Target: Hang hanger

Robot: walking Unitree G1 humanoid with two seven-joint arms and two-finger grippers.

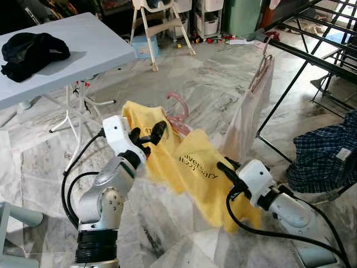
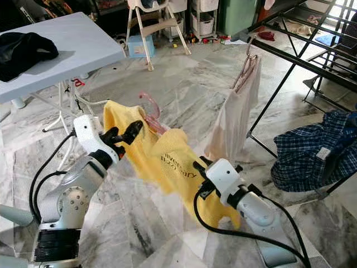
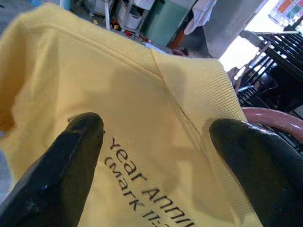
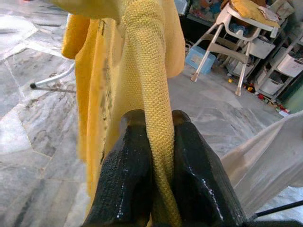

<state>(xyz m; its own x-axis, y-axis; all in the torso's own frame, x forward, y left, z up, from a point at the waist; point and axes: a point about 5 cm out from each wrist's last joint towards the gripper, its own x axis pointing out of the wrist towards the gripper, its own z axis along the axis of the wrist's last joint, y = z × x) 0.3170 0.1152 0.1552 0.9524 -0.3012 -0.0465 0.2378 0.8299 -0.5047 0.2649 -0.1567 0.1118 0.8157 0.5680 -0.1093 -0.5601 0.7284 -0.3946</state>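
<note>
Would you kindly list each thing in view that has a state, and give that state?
yellow shirt: on the pink hanger, held up off the floor between both grippers.
pink hanger: inside the shirt, hook free, not hung.
left gripper: open, fingers around the shirt's collar.
right gripper: shut on a yellow fold.
cream garment: hanging from the black rack.
dark cloth: crumpled on the table.

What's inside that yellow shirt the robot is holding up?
A pink hanger: its hook pokes out of the yellow shirt at the collar. The hanger's shoulders are covered by the cloth, so how they sit inside can't be seen.
</note>
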